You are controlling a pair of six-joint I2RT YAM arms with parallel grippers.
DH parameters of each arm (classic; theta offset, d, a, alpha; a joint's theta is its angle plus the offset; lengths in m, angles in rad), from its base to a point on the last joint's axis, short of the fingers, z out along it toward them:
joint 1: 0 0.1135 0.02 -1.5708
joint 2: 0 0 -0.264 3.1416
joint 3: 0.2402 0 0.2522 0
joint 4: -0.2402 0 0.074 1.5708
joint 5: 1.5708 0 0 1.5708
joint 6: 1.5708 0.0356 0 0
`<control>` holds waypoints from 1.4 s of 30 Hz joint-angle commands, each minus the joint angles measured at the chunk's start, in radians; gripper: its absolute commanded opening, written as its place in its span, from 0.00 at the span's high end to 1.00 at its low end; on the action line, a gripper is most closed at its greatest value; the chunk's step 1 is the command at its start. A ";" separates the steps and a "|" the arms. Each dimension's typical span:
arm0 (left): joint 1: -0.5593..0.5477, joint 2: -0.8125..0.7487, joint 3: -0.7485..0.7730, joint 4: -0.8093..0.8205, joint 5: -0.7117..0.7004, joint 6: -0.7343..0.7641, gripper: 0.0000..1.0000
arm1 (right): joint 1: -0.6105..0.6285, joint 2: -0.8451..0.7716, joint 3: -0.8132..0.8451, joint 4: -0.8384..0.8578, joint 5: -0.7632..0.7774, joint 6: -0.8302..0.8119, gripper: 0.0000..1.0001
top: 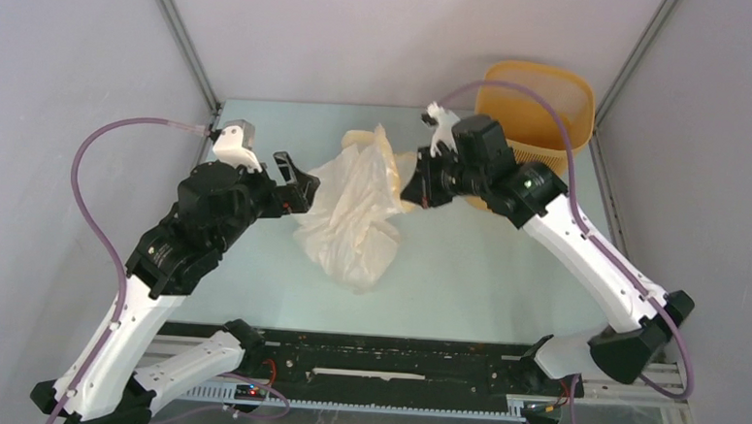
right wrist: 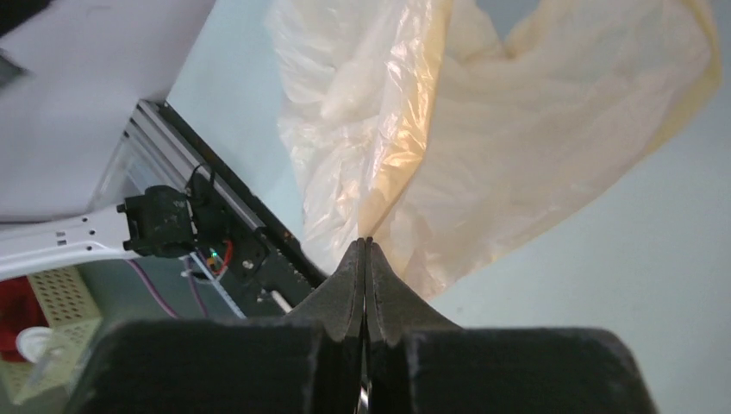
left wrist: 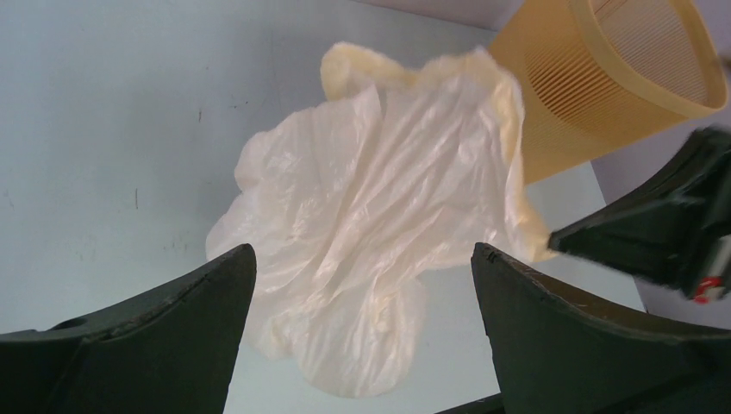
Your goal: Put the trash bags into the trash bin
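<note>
The trash bag (top: pixel 352 216) is a crinkly whitish plastic sheet with a pale yellow rim, partly lifted over the table's middle. My right gripper (top: pixel 414 193) is shut on its right edge and holds it up; in the right wrist view the closed fingertips (right wrist: pixel 365 243) pinch the bag (right wrist: pixel 517 129). My left gripper (top: pixel 301 182) is open just left of the bag and not touching it; in the left wrist view the bag (left wrist: pixel 371 216) hangs beyond the open jaws (left wrist: pixel 362 252). The yellow-orange trash bin (top: pixel 543 109) stands at the back right, behind the right arm, and also shows in the left wrist view (left wrist: pixel 603 78).
The pale table (top: pixel 485 276) is walled by grey panels left, right and behind. A black rail with wiring (top: pixel 393 368) runs along the near edge. The right gripper's body (left wrist: pixel 655 224) shows at the right of the left wrist view.
</note>
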 commanded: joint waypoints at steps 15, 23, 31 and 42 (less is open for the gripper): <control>0.003 0.156 -0.051 0.011 0.306 -0.021 0.02 | 0.106 -0.031 -0.314 0.287 -0.115 0.236 1.00; 0.003 0.145 -0.087 0.152 0.490 0.003 0.07 | -0.026 -0.055 -0.315 0.461 -0.202 0.570 1.00; -0.017 0.067 -0.273 0.412 0.591 -0.052 0.00 | -0.020 -0.039 -0.315 0.746 -0.139 0.904 1.00; -0.026 0.243 -0.168 0.290 0.498 -0.126 0.24 | 0.032 -0.038 -0.315 0.768 -0.074 0.934 1.00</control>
